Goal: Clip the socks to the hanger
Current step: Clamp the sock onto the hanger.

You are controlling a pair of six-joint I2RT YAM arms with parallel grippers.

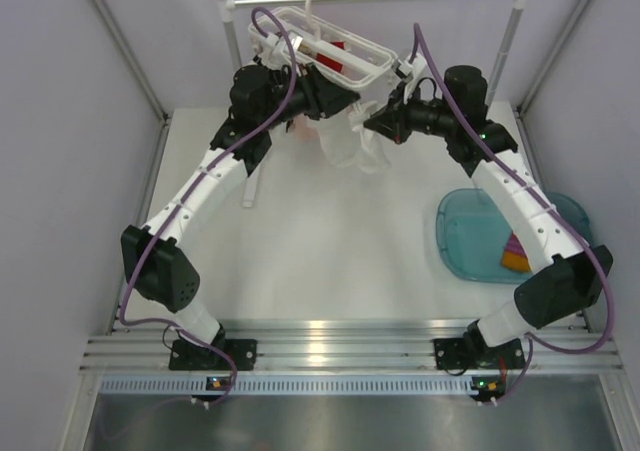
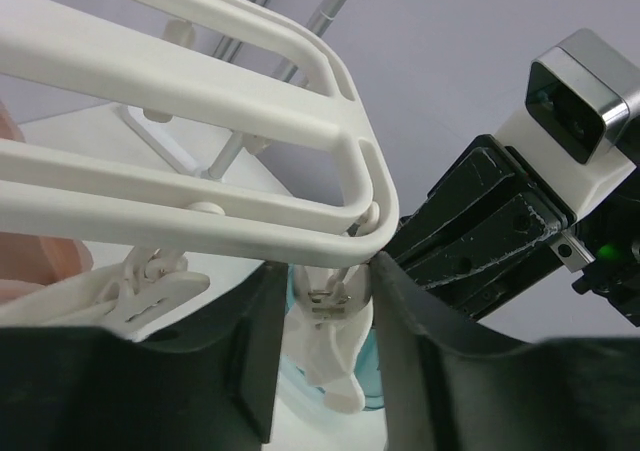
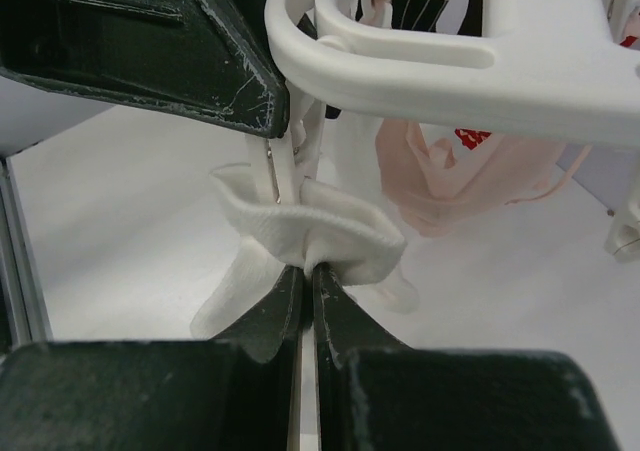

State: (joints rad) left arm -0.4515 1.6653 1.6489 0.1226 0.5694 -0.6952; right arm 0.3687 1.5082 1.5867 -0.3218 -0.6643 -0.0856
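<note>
White sock (image 3: pixel 345 243) pinched in right gripper (image 3: pixel 308 273), at hanger clip (image 3: pixel 292 161)

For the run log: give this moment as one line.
left pincer: opening around hanger clip | right pincer: shut on white sock at clip

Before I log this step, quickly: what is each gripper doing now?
Left gripper: opening around a clip, it seems.
Right gripper: closed on the white sock.
</note>
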